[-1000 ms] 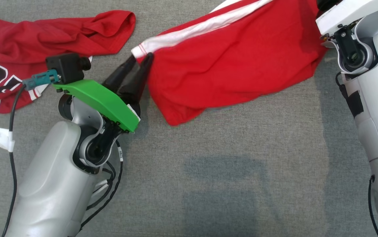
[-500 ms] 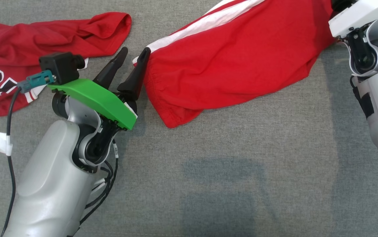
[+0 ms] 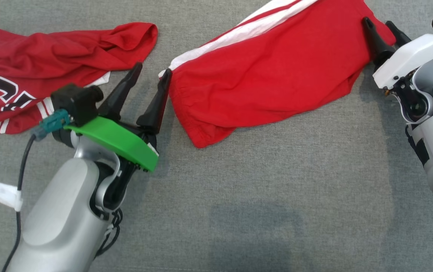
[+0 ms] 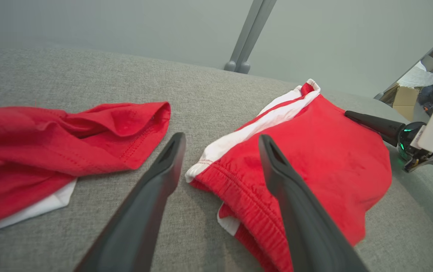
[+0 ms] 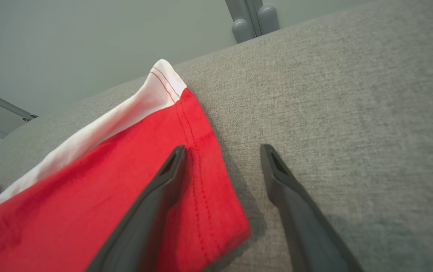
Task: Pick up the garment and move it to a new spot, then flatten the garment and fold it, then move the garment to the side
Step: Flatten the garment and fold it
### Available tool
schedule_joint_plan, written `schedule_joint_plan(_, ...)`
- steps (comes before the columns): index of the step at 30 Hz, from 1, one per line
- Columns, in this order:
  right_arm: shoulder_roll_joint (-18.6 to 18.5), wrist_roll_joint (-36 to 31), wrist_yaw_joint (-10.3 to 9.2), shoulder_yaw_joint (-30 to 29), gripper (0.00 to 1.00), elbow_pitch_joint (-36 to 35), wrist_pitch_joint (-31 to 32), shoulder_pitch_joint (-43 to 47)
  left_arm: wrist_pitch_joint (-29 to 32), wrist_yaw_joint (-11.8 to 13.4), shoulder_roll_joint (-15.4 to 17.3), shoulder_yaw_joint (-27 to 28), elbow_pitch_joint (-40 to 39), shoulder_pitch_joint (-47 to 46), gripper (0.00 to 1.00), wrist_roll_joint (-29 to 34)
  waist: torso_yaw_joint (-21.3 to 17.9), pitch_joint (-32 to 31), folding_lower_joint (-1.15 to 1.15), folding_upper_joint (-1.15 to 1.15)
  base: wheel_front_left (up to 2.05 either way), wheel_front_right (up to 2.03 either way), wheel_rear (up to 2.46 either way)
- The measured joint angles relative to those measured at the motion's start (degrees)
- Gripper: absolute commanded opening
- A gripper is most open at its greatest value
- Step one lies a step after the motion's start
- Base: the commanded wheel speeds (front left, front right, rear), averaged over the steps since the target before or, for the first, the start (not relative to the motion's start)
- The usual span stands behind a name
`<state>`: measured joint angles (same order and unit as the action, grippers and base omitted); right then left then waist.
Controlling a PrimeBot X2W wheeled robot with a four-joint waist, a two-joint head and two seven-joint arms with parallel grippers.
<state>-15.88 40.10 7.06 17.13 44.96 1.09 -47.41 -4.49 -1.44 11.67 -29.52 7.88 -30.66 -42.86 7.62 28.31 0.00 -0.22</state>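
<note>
Red shorts with a white side stripe are lying spread on the grey cloth bench, slanting up toward the far right. The left claw is standing wide open, grasping nothing. It is sitting at the waistband end, its right finger hovering just above the cloth near the striped corner, its left finger pointing over bare cloth. The right claw is also gaping open and empty at the opposite end. One finger is hanging over the stitched hem and the other over bare bench, so the hem edge is lying between them. A red jersey with lettering is lying crumpled just left of the left claw, apart from the shorts.
</note>
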Motion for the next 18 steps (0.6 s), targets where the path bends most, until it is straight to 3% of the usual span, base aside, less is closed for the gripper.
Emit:
schedule_joint_plan(13, 0.41, 4.89, 0.0, 4.32, 1.0, -0.78, 7.62, 1.05, -2.38, 0.03, -1.58, -1.85, 0.0, 4.05, 1.0, 0.26, 2.76, -2.56, 0.0, 0.0, 0.0, 0.0, 0.0)
schedule_joint_plan(14, 0.6, 5.03, 0.01, 4.64, 0.48, -0.79, 8.14, 1.15, -2.77, 0.03, -1.57, -1.88, 0.0, 4.33, 1.0, 0.3, 2.91, -2.83, 0.0, 0.0, 0.0, 0.0, 0.0)
schedule_joint_plan(15, 0.68, 5.39, 0.0, 4.88, 0.29, -0.79, 8.65, 1.3, -2.9, 0.03, -1.51, -1.93, 0.02, 4.71, 1.0, 0.38, 3.05, -3.1, 0.0, 0.0, 0.0, 0.0, 0.0)
schedule_joint_plan(16, 0.73, 5.82, 0.01, 4.95, 0.0, -0.78, 9.12, 1.53, -3.04, 0.03, -1.45, -1.99, 0.13, 5.08, 1.0, 0.67, 3.17, -3.37, 0.0, 0.0, 0.0, 0.0, 0.0)
schedule_joint_plan(18, 0.74, 6.47, 0.01, 5.2, 0.0, -0.78, 9.73, 2.34, -3.68, 0.03, -1.4, -1.99, 0.33, 5.61, 1.0, 0.78, 3.37, -3.92, 0.0, 0.0, 0.0, 0.0, 0.0)
